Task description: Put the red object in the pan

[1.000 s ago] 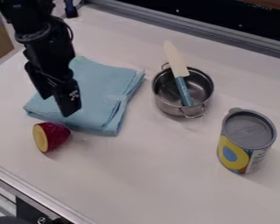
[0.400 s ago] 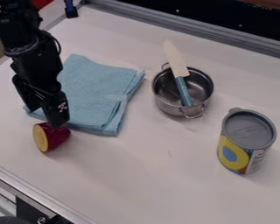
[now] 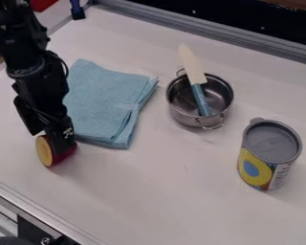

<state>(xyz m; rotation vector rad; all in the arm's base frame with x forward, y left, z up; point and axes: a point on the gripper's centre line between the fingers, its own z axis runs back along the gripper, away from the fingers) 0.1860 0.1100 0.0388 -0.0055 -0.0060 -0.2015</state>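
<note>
The black gripper [image 3: 52, 139] hangs at the left, low over the red object [image 3: 65, 154], and covers part of its top. That object has a dark red skin and a flat yellow cut face turned to the left; it lies on the white table just off the towel's front corner. How the fingers stand around it is hidden. A small steel pan [image 3: 183, 113] with two loop handles stands right of centre, with a knife [image 3: 200, 91] leaning in it, blue handle down and cream blade sticking out over the back rim.
A folded light blue towel [image 3: 107, 103] lies right beside the gripper, between it and the pan. A closed can [image 3: 268, 155] with a yellow label stands at the right. A metal rail [image 3: 213, 34] runs along the table's back edge.
The gripper has moved left and down, from above the towel onto the red object. The red object, pan, knife, towel and can have stayed in place.
</note>
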